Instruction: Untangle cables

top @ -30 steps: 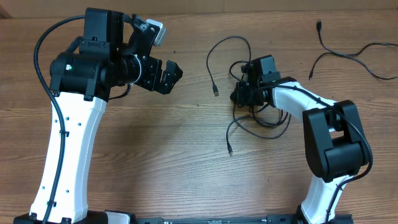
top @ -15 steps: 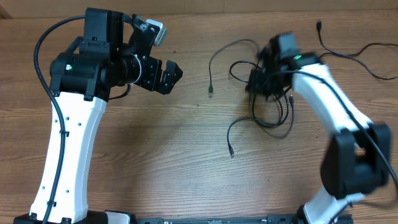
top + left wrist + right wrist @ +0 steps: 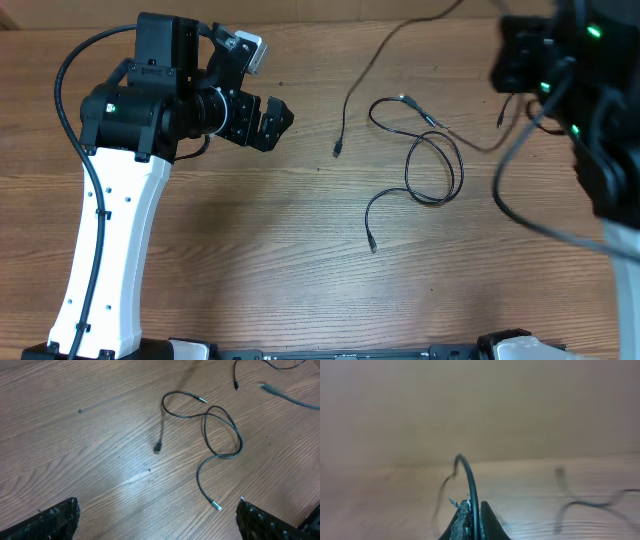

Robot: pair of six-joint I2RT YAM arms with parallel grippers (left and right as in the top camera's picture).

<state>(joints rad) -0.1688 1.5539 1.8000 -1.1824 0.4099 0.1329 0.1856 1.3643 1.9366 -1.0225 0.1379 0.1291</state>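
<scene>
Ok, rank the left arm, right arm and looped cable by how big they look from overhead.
1. Left arm and right arm: can't rank these two; the right one is close to the camera, blurred and cropped.
2. Looped cable: clearly smallest.

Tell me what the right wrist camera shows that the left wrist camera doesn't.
Only the right wrist view: the right claw shut on a thin cable, close up. Only the left wrist view: the looped cable lying flat, framed by the open left claw. Both: the wooden table.
</scene>
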